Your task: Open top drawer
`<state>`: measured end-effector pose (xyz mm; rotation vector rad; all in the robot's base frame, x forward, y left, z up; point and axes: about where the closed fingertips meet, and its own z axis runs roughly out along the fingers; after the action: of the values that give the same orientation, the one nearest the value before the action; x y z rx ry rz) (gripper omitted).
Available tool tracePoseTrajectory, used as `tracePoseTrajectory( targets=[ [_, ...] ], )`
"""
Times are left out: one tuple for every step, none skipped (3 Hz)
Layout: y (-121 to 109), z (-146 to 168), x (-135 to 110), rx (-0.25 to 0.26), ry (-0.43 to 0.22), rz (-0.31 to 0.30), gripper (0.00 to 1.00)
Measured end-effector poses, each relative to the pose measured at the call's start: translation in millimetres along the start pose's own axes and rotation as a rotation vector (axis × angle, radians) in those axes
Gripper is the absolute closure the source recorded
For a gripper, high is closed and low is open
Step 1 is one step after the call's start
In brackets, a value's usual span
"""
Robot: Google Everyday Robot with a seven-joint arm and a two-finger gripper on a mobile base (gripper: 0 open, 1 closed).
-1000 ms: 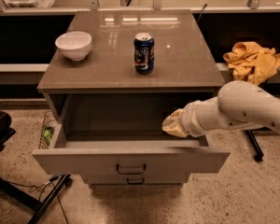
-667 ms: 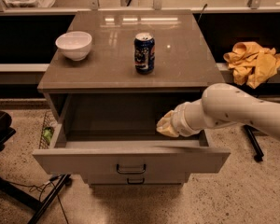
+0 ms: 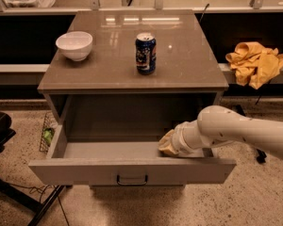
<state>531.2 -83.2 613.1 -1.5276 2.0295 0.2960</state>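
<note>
white rounded arm (image 3: 247,132), ribbed wrist, yellowish tool (image 3: 165,144) in the top drawer (image 3: 85,171).

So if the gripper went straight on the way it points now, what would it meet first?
The gripper sits inside the open top drawer, at its picture-right end, pointing mostly down. Nothing shows in its path, so it would likely reach the drawer floor first, though depth is unclear.

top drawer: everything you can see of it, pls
The top drawer stands pulled well out of the cabinet, roughly level. It has a flat grey-beige front with a small dark bar handle at centre, and pale grey inner walls and floor. The tool reaches in from the right, low inside near the right wall; whether it touches the drawer can't be judged.
</note>
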Motion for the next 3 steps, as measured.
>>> tracePoseTrajectory(
  targets=[
    [0, 0, 0, 0.0, 0.0, 0.0, 1.0],
    [33, -30, 31, -0.022, 0.054, 0.032, 1.0],
    [39, -37, 38, -0.028, 0.069, 0.041, 1.0]
  ],
)
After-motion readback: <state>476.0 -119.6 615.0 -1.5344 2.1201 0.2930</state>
